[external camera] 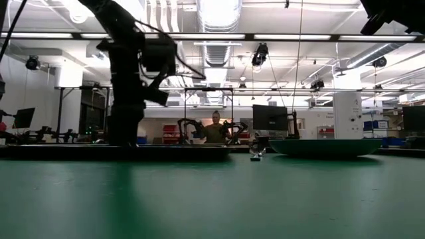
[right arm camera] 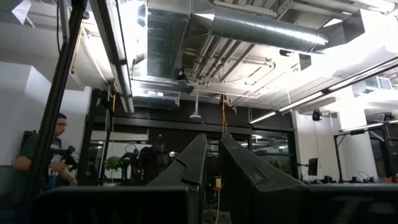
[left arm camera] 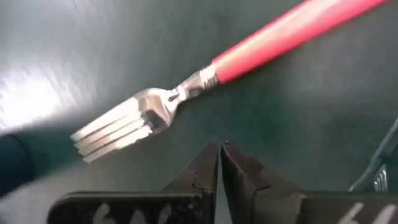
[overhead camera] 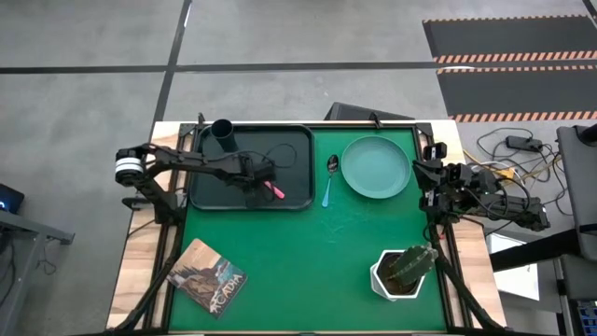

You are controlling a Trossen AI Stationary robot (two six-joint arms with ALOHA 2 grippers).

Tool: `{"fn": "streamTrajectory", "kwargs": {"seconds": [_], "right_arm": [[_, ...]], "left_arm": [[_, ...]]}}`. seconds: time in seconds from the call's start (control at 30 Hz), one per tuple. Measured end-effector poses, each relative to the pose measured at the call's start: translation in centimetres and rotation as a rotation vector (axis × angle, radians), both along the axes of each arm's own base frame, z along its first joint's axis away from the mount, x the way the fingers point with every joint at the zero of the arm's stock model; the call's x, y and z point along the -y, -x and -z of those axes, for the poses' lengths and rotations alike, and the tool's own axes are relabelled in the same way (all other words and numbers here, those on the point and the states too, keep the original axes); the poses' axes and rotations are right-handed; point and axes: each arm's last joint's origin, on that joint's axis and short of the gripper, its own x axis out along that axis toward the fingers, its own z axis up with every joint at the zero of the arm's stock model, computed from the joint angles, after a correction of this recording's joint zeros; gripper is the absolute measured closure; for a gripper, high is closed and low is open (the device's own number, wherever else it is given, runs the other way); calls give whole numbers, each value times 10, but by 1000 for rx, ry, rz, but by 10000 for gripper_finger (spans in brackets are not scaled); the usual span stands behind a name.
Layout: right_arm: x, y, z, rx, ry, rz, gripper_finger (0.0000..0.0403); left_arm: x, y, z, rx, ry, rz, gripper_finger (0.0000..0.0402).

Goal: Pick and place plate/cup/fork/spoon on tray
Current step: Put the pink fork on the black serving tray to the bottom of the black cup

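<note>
The pink-handled fork (left arm camera: 186, 87) lies flat on the floor of the black tray (overhead camera: 210, 191), near its near right corner. My left gripper (left arm camera: 221, 149) hovers shut just beside the tines, pointing steeply down, with nothing between its fingers. The black cup (overhead camera: 224, 135) stands upright in the tray's far left corner. The teal plate (overhead camera: 376, 167) rests on the green mat to the right of the tray. The blue-handled spoon (overhead camera: 330, 177) lies between tray and plate. My right gripper (right arm camera: 212, 140) waits shut at the table's right edge, pointing up at the ceiling.
A white pot with a green plant (overhead camera: 403, 271) stands near the front right. A picture book (overhead camera: 207, 278) lies at the front left. Between them the middle of the green mat (overhead camera: 308, 261) is free. A person stands in the room beyond the table.
</note>
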Motion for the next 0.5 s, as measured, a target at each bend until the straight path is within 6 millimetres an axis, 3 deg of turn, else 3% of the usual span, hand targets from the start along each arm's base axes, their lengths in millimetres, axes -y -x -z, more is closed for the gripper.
{"fn": "streamTrajectory", "kwargs": {"seconds": [0.17,0.5], "right_arm": [[0,0,0,0,2,1,371],[0,1,-1,7,17,12,371]], "left_arm": [[-2,2,12,58,-65,-25,400],[-14,-5,10,130,-174,-65,400]]}}
